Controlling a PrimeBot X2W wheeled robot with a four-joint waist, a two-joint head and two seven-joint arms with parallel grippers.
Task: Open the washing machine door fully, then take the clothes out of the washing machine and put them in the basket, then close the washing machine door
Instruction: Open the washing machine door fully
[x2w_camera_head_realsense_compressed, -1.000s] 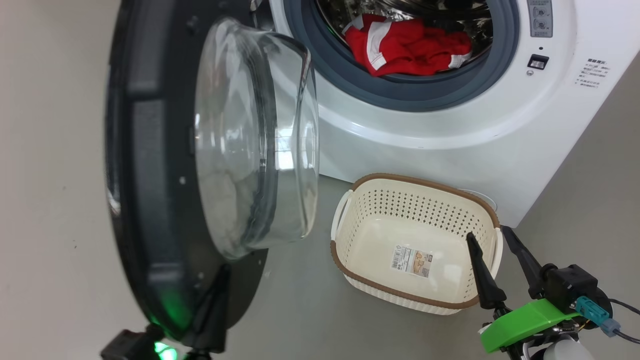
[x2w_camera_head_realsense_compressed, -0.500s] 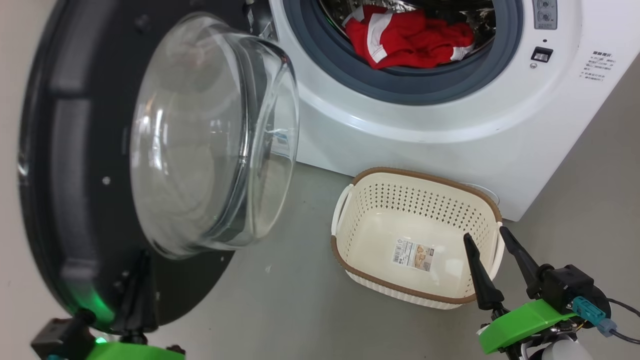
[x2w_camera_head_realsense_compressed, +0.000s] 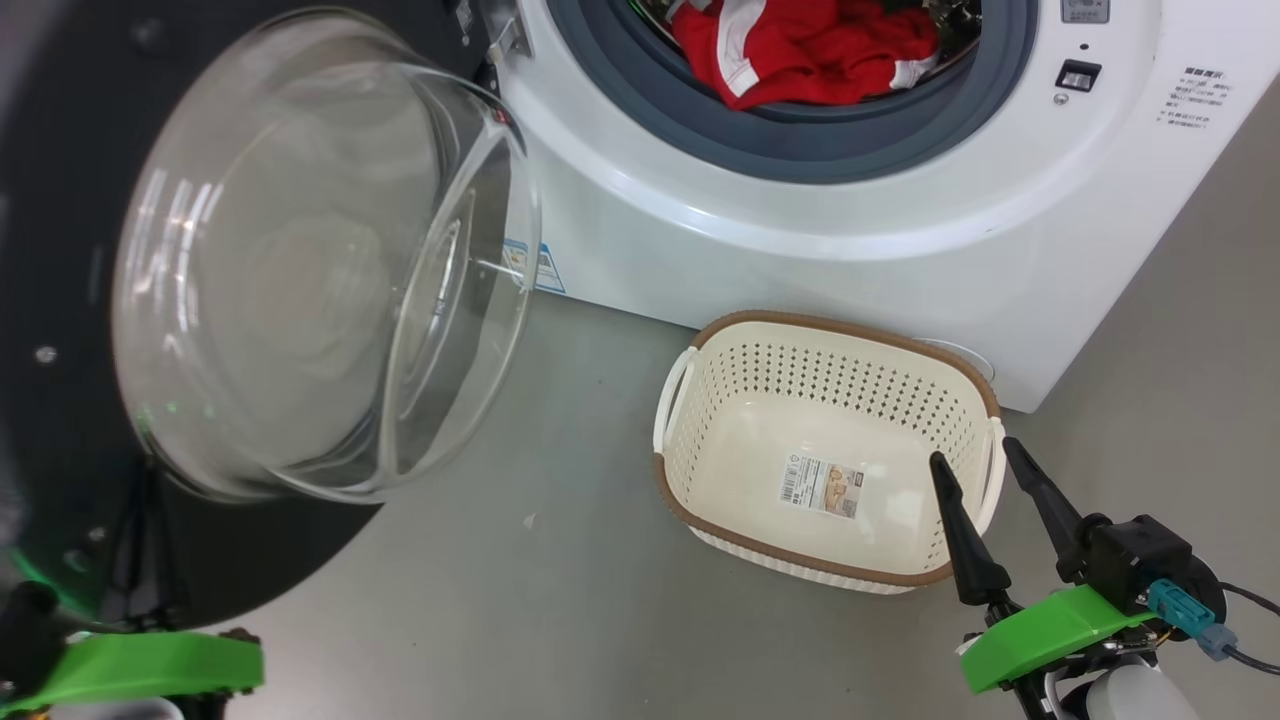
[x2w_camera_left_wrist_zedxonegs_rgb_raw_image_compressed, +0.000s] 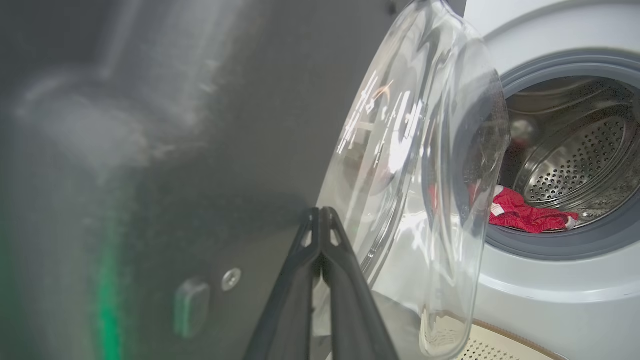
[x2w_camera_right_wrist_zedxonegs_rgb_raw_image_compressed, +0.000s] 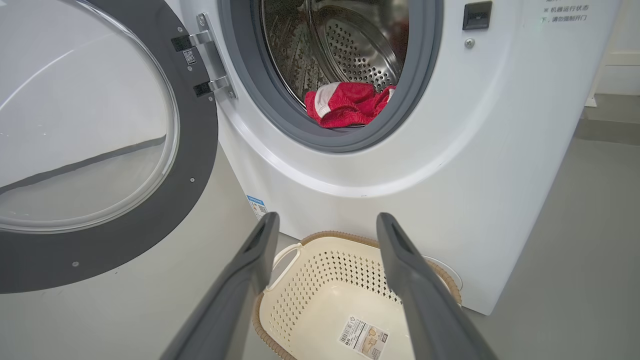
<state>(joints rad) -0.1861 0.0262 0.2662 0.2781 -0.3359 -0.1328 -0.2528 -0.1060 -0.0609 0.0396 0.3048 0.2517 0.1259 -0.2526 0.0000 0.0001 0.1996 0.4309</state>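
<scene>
The washing machine door (x2w_camera_head_realsense_compressed: 60, 300) stands swung out to the left, its glass bowl (x2w_camera_head_realsense_compressed: 320, 250) bulging toward me. My left gripper (x2w_camera_left_wrist_zedxonegs_rgb_raw_image_compressed: 320, 215) is shut and empty, its tips close against the door's black inner face (x2w_camera_left_wrist_zedxonegs_rgb_raw_image_compressed: 200, 150) beside the bowl. Red clothes (x2w_camera_head_realsense_compressed: 800, 50) with white trim lie in the drum of the white washing machine (x2w_camera_head_realsense_compressed: 800, 230). The same clothes (x2w_camera_right_wrist_zedxonegs_rgb_raw_image_compressed: 347, 102) also show in the right wrist view. The cream basket (x2w_camera_head_realsense_compressed: 840, 325) sits empty on the floor before the machine. My right gripper (x2w_camera_head_realsense_compressed: 972, 452) hangs open at the basket's right rim (x2w_camera_right_wrist_zedxonegs_rgb_raw_image_compressed: 325, 235).
Grey floor (x2w_camera_head_realsense_compressed: 560, 600) stretches between the door and the basket. A sticker (x2w_camera_head_realsense_compressed: 822, 486) lies on the basket's bottom. A door latch slot (x2w_camera_head_realsense_compressed: 1077, 74) sits on the machine's front, right of the opening. The door hinge (x2w_camera_right_wrist_zedxonegs_rgb_raw_image_compressed: 210, 55) is on the left.
The door has swung farther open to the left, and my shut left gripper has gone left with it. The right gripper has stayed put by the basket.
</scene>
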